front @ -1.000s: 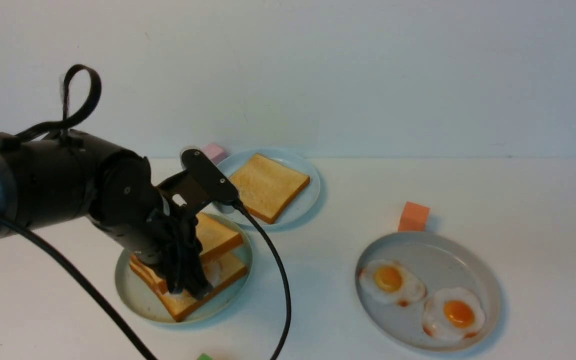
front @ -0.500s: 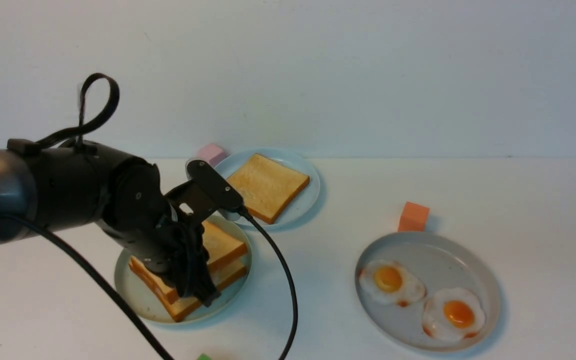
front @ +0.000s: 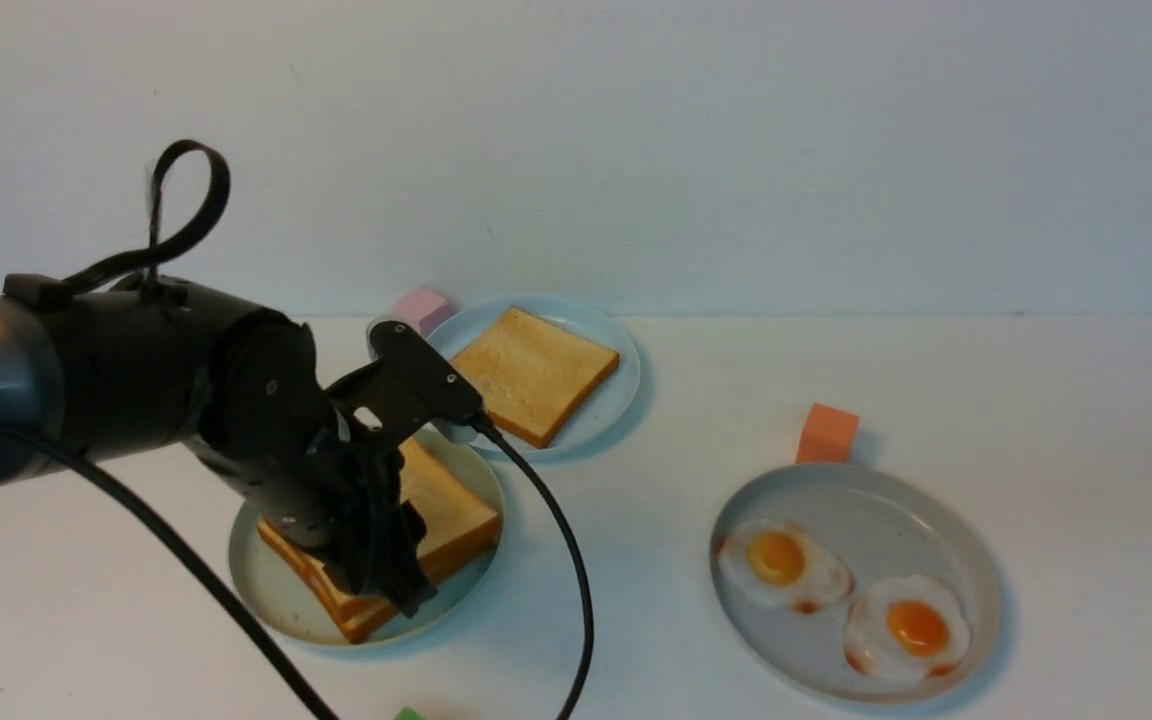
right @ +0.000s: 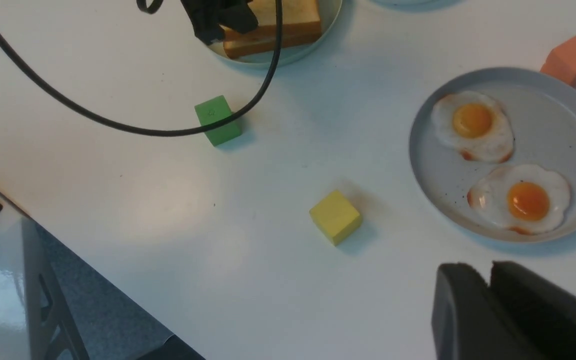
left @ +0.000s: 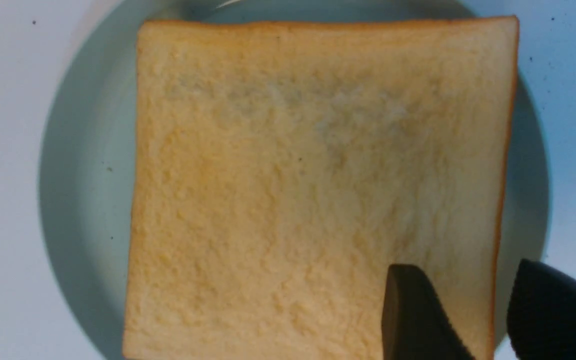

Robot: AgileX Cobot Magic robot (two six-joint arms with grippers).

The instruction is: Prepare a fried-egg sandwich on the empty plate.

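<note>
The fried-egg sandwich [front: 446,515], two golden toast slices stacked, lies on the mint-green plate [front: 266,585] at the front left. I cannot make out the egg layer between the slices. My left gripper [front: 401,590] is down at the sandwich's front edge. In the left wrist view the top slice [left: 293,175] lies flat over the plate [left: 83,175]. The left gripper [left: 468,280] is open there, one finger over the toast and one beyond its edge. My right gripper [right: 488,270] is slightly open and empty above the table's front. It is out of the front view.
A pale blue plate [front: 616,400] with a single toast [front: 536,375] stands behind. A grey-blue plate [front: 856,510] at the right holds two fried eggs [front: 781,560]. Cubes lie about: orange [front: 826,432], pink [front: 426,303], green [right: 217,120], yellow [right: 335,216]. A black cable [front: 556,560] trails forward.
The top toast slice was tilted up in the left gripper; it has come down flat onto the lower slice, and the gripper's jaws now stand apart.
</note>
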